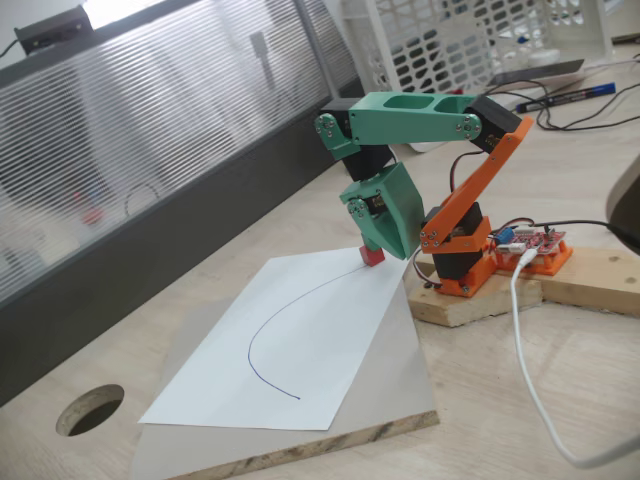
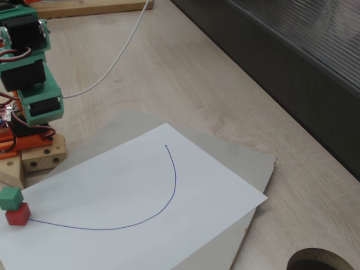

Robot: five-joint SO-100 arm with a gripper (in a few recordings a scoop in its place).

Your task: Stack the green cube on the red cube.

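In a fixed view the gripper (image 1: 378,240) hangs in front of the cubes, so the green cube is hidden behind it and most of the red cube (image 1: 372,256) peeks out below. Whether the jaws stand apart or closed cannot be told from this side. In the other fixed view the arm (image 2: 31,84) is cut off by the top and left edges, and the fingertips seem to be out of sight.
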